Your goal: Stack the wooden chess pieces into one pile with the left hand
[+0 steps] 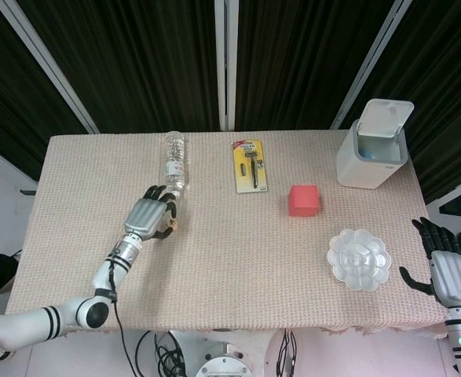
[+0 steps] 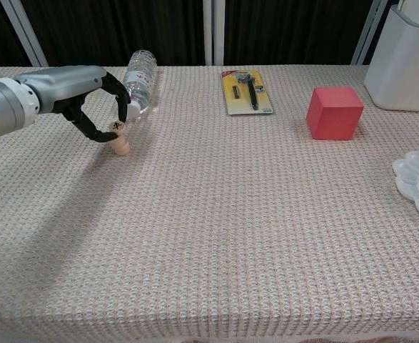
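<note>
place: lab or robot test room, staged data-collection setup, not a home
backdrop: black pleated curtains (image 1: 151, 63) all along the rear, split by slanted white metal frame bars (image 1: 45, 67)
surface: single rectangular table under a beige woven cloth (image 1: 238, 259), white floor at its sides
rig: loose black cables (image 1: 163, 353) and round grey base hardware under the table's front edge
props: unrelated items set well apart: clear plastic water bottle lying down (image 1: 175, 163), yellow carded razor pack (image 1: 250, 166), red cube (image 1: 303, 200), white flower-shaped palette dish (image 1: 359, 259), white lidded bin (image 1: 374, 143)
</note>
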`<action>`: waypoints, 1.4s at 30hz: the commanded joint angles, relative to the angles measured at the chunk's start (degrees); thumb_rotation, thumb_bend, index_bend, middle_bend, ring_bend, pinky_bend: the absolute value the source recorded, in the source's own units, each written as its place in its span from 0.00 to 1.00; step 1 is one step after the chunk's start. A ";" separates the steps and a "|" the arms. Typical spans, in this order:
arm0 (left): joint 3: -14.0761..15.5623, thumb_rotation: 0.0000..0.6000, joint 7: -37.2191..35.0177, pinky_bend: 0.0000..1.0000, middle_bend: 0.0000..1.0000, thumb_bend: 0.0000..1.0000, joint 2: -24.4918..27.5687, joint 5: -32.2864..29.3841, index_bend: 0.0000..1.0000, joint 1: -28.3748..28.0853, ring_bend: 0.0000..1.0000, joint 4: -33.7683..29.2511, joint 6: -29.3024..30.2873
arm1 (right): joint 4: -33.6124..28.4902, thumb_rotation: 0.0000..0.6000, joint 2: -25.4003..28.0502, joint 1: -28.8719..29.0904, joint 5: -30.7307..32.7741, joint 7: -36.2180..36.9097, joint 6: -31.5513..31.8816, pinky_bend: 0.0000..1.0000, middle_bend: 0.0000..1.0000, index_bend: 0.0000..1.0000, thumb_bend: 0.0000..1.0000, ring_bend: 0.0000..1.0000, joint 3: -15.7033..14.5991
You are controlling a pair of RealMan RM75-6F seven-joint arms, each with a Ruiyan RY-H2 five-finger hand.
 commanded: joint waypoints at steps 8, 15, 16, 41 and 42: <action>0.90 1.00 -0.31 0.00 0.19 0.30 0.18 -0.80 0.49 -0.23 0.00 0.24 0.56 | -0.01 1.00 -0.05 0.07 0.12 -0.22 -0.16 0.00 0.00 0.00 0.24 0.00 0.00; 1.29 1.00 -1.12 0.00 0.19 0.30 0.11 -0.86 0.49 -0.51 0.00 0.58 0.58 | -0.03 1.00 -0.10 0.03 0.21 -0.26 0.00 0.00 0.00 0.00 0.24 0.00 0.07; 1.37 1.00 -1.19 0.00 0.19 0.30 0.08 -0.84 0.48 -0.53 0.00 0.61 0.58 | -0.02 1.00 -0.10 0.03 0.20 -0.26 -0.01 0.00 0.00 0.00 0.24 0.00 0.07; 2.88 1.00 -1.06 0.00 0.18 0.30 2.20 0.11 0.35 0.10 0.00 -2.54 3.31 | 0.04 1.00 0.06 0.19 0.66 -0.05 -0.43 0.00 0.00 0.00 0.24 0.00 0.19; 3.20 1.00 -0.75 0.00 0.18 0.29 2.92 0.80 0.34 0.51 0.00 -3.82 4.19 | 0.04 1.00 0.07 0.19 0.67 -0.02 -0.45 0.00 0.00 0.00 0.24 0.00 0.20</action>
